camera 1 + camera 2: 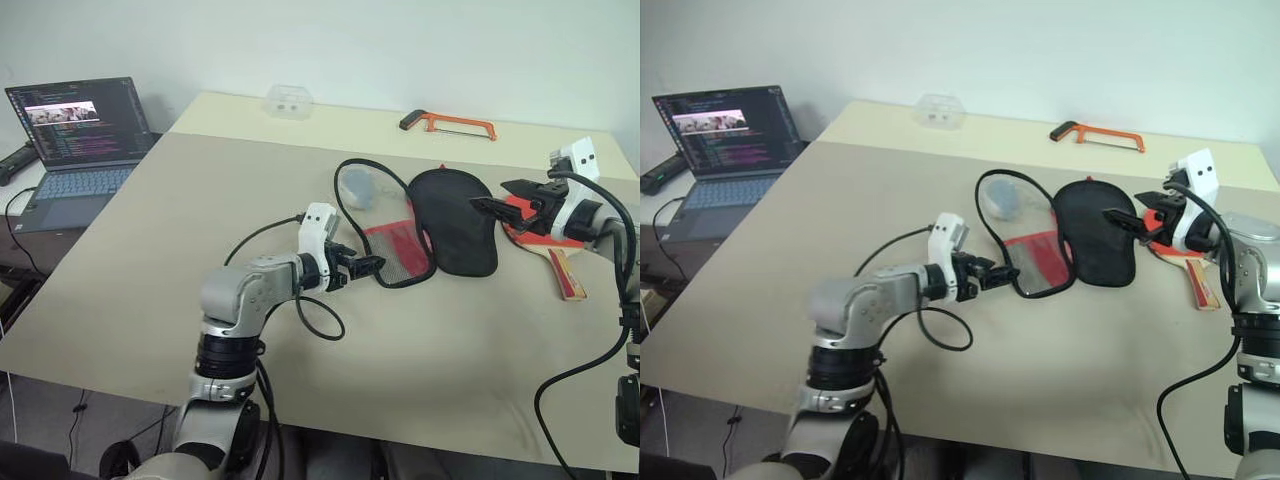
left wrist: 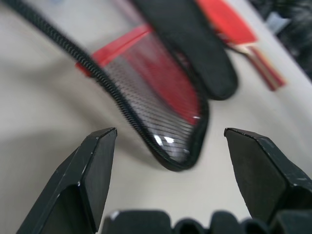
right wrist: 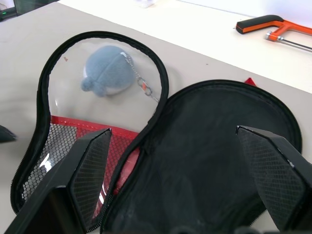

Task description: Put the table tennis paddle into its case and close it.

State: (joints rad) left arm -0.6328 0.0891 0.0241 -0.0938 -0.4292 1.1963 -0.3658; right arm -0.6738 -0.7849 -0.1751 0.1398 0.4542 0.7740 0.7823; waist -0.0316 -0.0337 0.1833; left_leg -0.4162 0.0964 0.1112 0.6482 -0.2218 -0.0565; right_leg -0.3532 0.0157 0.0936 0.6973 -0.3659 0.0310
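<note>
case [image 1: 440, 225] unzipped, paddle [image 1: 560, 255] beside it

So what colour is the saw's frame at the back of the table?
Orange, with a black handle. The saw shows best in the right wrist view.

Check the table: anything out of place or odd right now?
Two things. An orange-framed hacksaw lies near the table's far edge, unrelated to the job. The case lies unzipped, both halves spread flat, and its black half is beside the paddle, which sits outside it. Nothing spilled or visibly damaged.
</note>
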